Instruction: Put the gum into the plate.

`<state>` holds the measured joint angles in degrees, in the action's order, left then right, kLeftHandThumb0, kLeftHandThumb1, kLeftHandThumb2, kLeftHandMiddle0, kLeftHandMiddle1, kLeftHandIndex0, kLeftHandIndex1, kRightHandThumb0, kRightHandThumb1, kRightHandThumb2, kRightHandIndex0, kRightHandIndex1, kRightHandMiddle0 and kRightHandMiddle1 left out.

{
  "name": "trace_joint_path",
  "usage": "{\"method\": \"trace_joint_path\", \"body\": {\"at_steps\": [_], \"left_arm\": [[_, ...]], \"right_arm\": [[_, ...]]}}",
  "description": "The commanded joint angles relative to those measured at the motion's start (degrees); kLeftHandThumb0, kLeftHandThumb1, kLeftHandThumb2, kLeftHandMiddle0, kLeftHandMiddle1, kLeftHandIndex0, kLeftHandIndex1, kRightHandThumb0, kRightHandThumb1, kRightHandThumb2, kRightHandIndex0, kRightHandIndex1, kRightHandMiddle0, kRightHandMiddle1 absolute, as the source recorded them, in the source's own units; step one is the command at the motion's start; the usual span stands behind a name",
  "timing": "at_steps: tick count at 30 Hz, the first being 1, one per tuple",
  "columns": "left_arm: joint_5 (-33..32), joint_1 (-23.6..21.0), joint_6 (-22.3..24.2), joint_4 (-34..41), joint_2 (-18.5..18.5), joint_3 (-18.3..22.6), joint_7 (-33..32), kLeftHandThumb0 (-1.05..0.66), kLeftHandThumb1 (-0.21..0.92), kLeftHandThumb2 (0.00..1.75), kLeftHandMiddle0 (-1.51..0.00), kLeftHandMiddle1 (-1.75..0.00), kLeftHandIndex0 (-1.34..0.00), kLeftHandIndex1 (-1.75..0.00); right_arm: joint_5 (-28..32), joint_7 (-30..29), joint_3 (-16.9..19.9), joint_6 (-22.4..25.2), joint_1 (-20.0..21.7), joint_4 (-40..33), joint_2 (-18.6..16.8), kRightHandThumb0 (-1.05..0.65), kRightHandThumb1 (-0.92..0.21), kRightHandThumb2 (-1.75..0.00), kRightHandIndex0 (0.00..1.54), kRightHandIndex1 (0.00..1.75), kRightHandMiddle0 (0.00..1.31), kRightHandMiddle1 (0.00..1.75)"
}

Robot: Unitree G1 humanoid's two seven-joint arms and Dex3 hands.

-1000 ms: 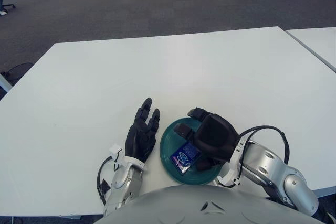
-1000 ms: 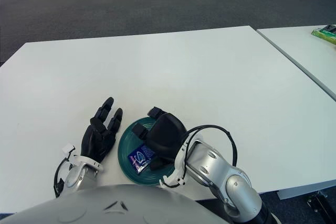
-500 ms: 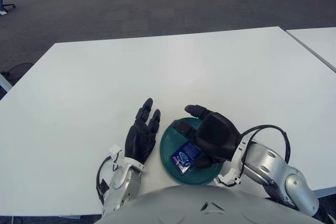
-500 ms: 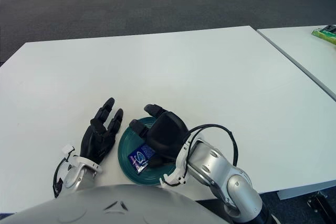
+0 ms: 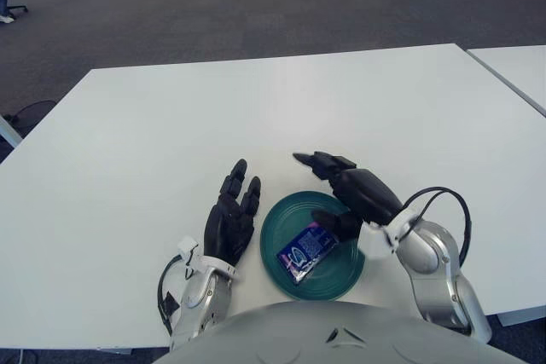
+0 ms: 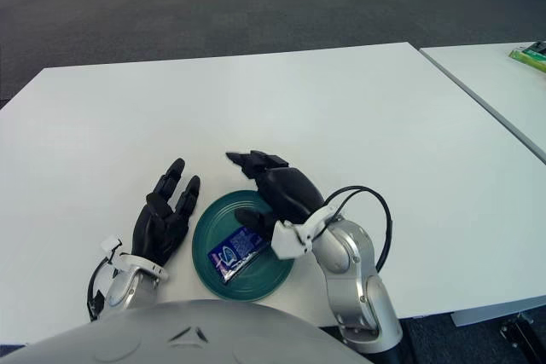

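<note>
Gum (image 5: 304,251) lies in the green plate (image 5: 275,226)

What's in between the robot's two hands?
The green plate with the gum lying in it sits between the left hand and right hand, shown in both eye views.

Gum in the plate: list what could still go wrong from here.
1. The right hand is open above the plate, its thumb close to the gum; pulling back low could drag the gum out.
2. The left hand shows just left of the plate rim; moving it might nudge the plate.
</note>
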<state>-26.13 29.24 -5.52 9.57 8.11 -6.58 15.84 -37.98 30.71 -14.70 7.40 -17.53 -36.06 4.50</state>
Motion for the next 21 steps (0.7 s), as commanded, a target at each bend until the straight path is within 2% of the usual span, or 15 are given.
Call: {"method": "trace_joint_path", "body": {"at_steps": [1, 4, 8, 14, 21], "left_arm": [[-0.51, -0.89, 0.42, -2.76, 0.00, 1.22, 0.51, -1.05, 0.92, 1.01, -0.01, 0.00, 0.00, -0.25], [0.11, -1.22, -0.40, -3.21, 0.03, 1.06, 0.67, -1.05, 0.92, 0.99, 0.00, 0.00, 0.00, -0.27], [0.56, -1.25, -0.83, -3.26, -0.07, 0.97, 0.39, -1.05, 0.92, 0.98, 0.00, 0.00, 0.00, -0.29], [0.34, -0.84, -1.67, -3.13, 0.04, 0.85, 0.55, -1.05, 0.92, 0.98, 0.00, 0.00, 0.00, -0.35], [-0.11, 0.13, -2.28, -2.70, 0.13, 0.75, 0.86, -1.05, 0.92, 0.95, 0.00, 0.00, 0.00, -0.42]], "right_arm": [[8.28, -4.28, 4.65, 3.58, -1.44, 1.38, -3.86, -1.05, -0.92, -0.87, 0.11, 0.00, 0.00, 0.18], [14.87, -8.54, 7.40, 3.66, -1.60, 4.11, -7.42, -1.02, -0.92, -0.86, 0.10, 0.00, 0.00, 0.17], [20.55, -12.91, 8.89, 1.43, -1.36, 8.37, -9.13, -0.99, -0.92, -0.86, 0.09, 0.00, 0.00, 0.16], [23.73, -17.60, 9.64, 0.48, -1.60, 9.47, -8.93, -0.95, -0.92, -0.88, 0.07, 0.00, 0.00, 0.14], [24.86, -20.28, 10.88, 0.88, -1.89, 9.16, -6.71, -0.94, -0.92, -0.95, 0.06, 0.00, 0.00, 0.11]]}}
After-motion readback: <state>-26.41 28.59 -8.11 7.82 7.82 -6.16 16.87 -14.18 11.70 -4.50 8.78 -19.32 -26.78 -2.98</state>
